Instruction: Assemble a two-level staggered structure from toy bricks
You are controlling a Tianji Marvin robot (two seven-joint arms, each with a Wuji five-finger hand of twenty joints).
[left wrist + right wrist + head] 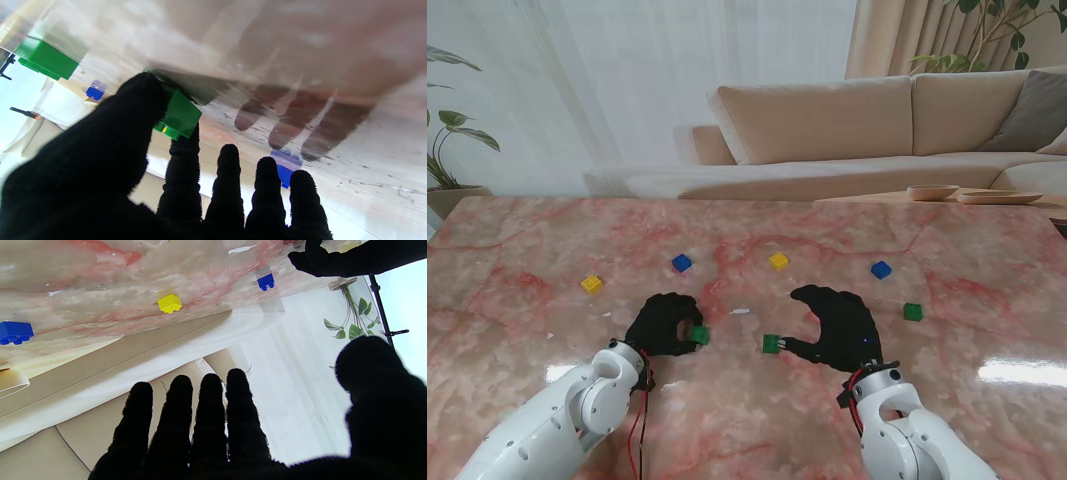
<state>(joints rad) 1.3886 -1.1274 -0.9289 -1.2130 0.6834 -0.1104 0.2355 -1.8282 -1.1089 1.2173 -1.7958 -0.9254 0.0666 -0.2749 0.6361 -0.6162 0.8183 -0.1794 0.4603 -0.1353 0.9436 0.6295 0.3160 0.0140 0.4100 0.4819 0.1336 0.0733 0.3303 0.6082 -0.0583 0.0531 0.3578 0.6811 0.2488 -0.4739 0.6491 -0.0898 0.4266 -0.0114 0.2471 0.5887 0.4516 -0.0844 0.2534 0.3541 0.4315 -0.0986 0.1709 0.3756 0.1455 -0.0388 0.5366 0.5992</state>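
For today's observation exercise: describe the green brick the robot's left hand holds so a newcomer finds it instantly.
On the pink marble table, find the black-gloved left hand. The green brick sits pinched at its fingertips. Two other green bricks are there, but only this one is gripped.

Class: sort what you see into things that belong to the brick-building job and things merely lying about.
Job: green brick held by left hand; green brick at right hand; third green brick; blue bricks; yellow bricks.

Lying about: sofa; wooden dishes; plants.
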